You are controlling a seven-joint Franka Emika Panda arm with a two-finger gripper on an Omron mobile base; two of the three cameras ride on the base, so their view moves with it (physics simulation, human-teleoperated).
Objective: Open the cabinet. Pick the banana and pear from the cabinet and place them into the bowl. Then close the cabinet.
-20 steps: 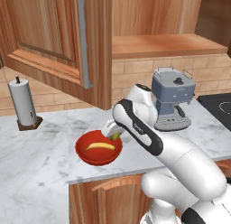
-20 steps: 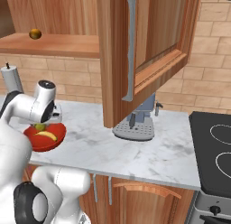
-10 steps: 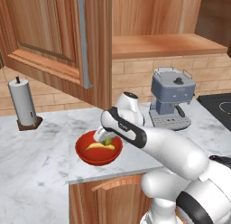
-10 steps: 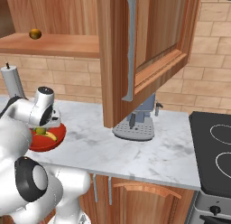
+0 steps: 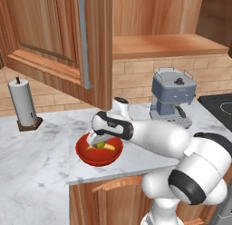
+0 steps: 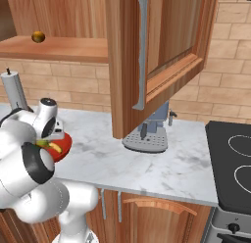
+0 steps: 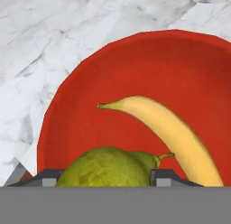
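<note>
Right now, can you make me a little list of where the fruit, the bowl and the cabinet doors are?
banana: lying in the bowl
pear: in the bowl, between the gripper fingers
bowl: on the marble counter
cabinet: doors open
gripper: over the bowl, around the pear

The white arm reaches forward and down from the base, its elbow bent low over the counter's front edge. The wrist tips downward, and the gripper [image 5: 98, 142] points into the bowl [image 5: 86, 155] (fingers spread on either side of the pear [image 7: 104, 168], jaws standing apart, tips near the fruit).
</note>
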